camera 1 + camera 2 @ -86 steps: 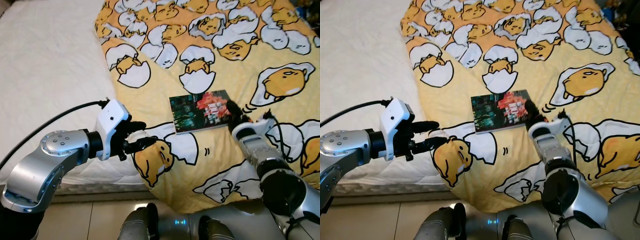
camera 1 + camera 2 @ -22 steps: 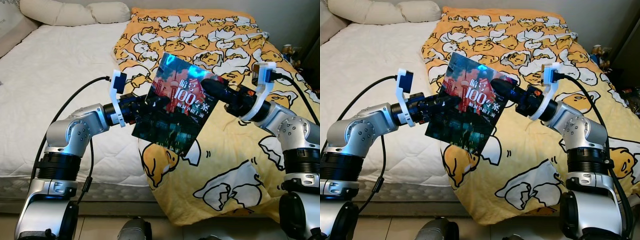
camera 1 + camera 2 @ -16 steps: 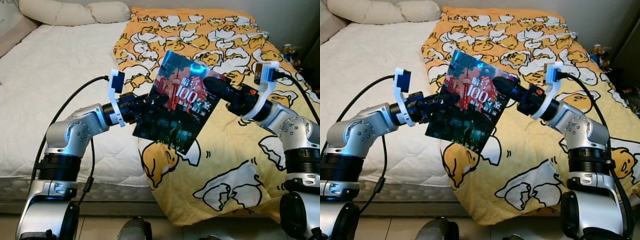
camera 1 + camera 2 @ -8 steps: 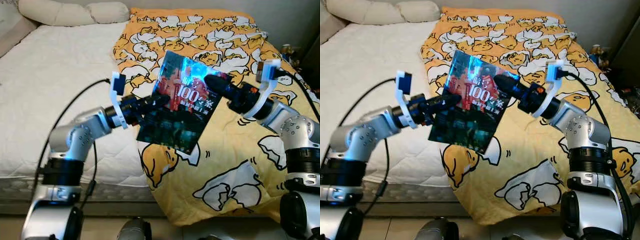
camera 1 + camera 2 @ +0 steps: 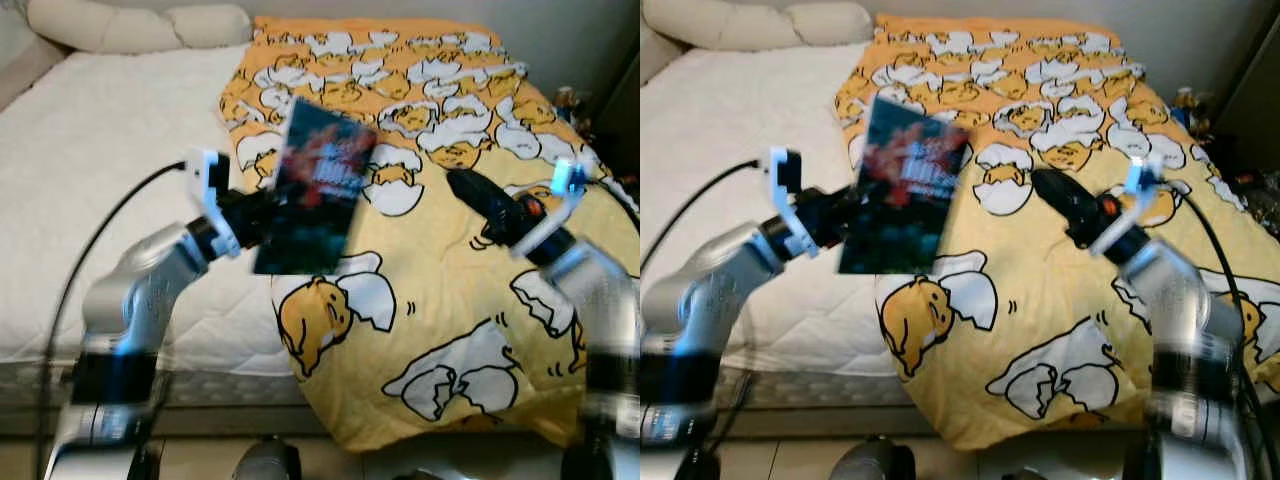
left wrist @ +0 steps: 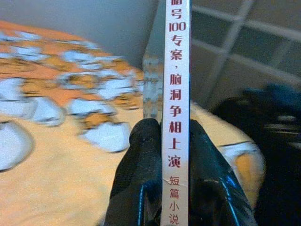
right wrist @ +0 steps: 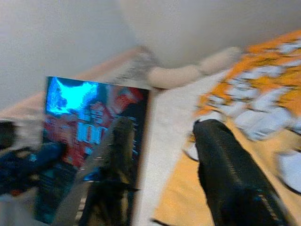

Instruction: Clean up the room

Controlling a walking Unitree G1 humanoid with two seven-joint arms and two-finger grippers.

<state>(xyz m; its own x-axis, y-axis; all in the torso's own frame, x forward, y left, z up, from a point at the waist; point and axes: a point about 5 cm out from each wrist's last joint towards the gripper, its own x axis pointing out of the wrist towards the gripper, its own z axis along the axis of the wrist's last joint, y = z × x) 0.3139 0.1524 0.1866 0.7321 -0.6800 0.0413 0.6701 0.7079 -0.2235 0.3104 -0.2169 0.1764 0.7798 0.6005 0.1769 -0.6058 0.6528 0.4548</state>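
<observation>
A dark-covered book [image 5: 315, 185] with red lettering is held upright in the air over the bed's near edge. My left gripper [image 5: 268, 214] is shut on its lower left edge. In the left wrist view both black fingers [image 6: 141, 179] clamp the book's white spine [image 6: 176, 94]. My right gripper [image 5: 466, 188] hovers open over the yellow blanket [image 5: 460, 300], well to the right of the book and apart from it. In the right wrist view its fingers [image 7: 230, 160] are spread with nothing between them, and the book [image 7: 84, 127] lies beyond.
The bed has a white mattress [image 5: 90, 180] on the left and pillows [image 5: 130, 25] at its head. The blanket with egg cartoons hangs over the bed's front edge. Small dark objects [image 5: 1200, 110] stand by the wall at the right. Tiled floor [image 5: 200, 450] lies below.
The right gripper has let go of the book and drawn back to the right. The left gripper has carried the book leftward and stood it more upright. The views are blurred by motion.
</observation>
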